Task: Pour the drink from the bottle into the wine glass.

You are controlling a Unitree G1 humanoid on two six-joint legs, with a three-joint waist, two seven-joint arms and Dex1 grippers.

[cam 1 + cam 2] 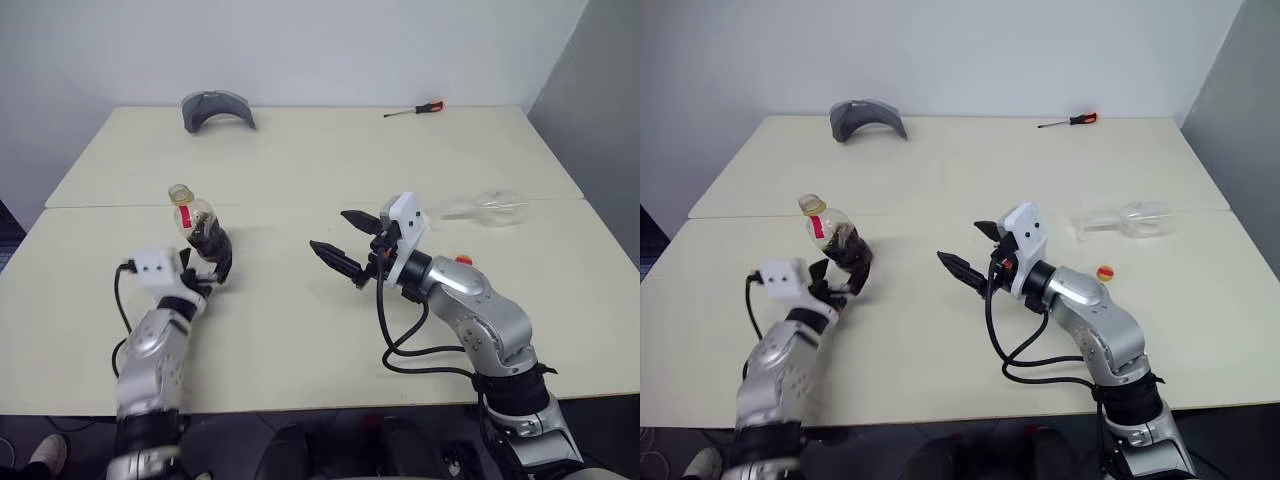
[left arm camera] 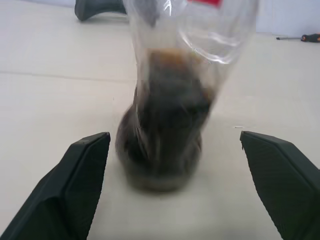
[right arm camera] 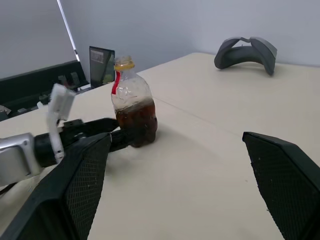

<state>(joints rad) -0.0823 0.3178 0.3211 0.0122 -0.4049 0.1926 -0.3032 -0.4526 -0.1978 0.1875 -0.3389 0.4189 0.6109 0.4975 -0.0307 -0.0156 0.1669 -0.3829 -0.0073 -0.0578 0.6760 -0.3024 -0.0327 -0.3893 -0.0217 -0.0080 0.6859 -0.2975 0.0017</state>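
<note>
Spanning the scene, cream table. Right gripper raised mid-table, jaws wide, empty. Left gripper jaws wide either side of bottle, which stands upright at table's left, drink in lower half. Wine glass lies on its side, far right.

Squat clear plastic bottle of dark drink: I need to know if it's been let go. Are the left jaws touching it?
Apart. In the left wrist view the bottle stands between wide-open jaws, with bare table on both sides.
</note>
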